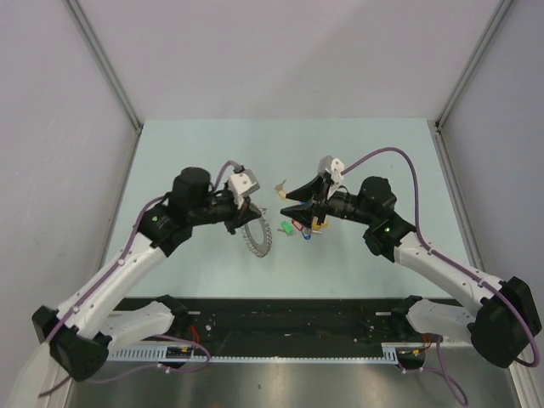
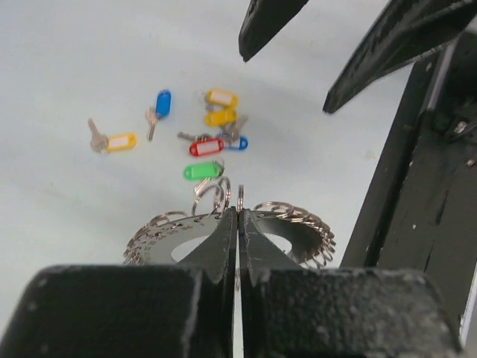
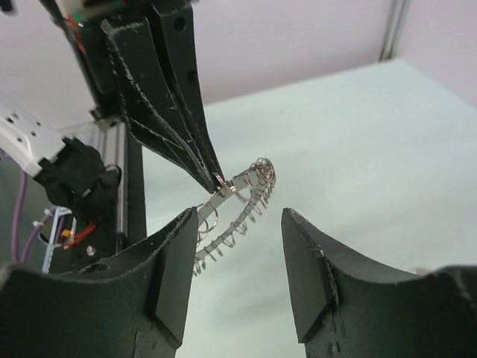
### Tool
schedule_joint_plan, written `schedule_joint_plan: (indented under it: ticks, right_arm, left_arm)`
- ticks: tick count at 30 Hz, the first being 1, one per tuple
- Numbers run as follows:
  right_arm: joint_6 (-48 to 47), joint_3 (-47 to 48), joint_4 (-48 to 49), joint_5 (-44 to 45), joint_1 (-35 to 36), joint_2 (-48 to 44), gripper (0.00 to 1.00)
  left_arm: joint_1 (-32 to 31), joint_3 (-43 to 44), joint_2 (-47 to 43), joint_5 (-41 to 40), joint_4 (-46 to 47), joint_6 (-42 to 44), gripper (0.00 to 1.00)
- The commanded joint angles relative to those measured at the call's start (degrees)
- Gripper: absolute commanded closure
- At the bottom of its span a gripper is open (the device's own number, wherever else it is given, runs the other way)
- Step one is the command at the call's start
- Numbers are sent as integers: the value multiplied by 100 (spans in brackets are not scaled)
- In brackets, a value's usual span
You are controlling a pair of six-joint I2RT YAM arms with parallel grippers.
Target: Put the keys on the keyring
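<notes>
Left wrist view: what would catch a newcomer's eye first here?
The shut left gripper pinches the floppy silver keyring at the bottom of the view. Beyond it, keys with coloured tags lie scattered on the pale table. The open right gripper hangs near them, at the top right.

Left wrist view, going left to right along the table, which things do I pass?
Silver key with orange-yellow oval tag → silver key with blue oval tag → cluster of tagged silver keys → black right gripper.
</notes>
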Motion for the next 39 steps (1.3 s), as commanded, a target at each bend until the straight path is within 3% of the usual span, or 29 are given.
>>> schedule_joint_plan:
  ticks: [1,4,9,20,39]
  right_arm:
    - [-326,187,-782,300,49,195,46]
    - [-352,178,-809,300,76,266,46]
    - [-667,178,-967,178,164,327,49]
    - [-1090,178,-722,-341,542,687,61]
    - [-1468,178,-747,-869,840,872,67]
  left_arm:
    - [-738,840,967,-1970,-1507,326,100]
    - [-809,1008,1408,-1829,-1790,300,100]
    - [-800,569,865,-1053,-1193,589,100]
    - [-800,59,486,-34,-894,801,100]
    - [-791,-82,257,468,-770,827,100]
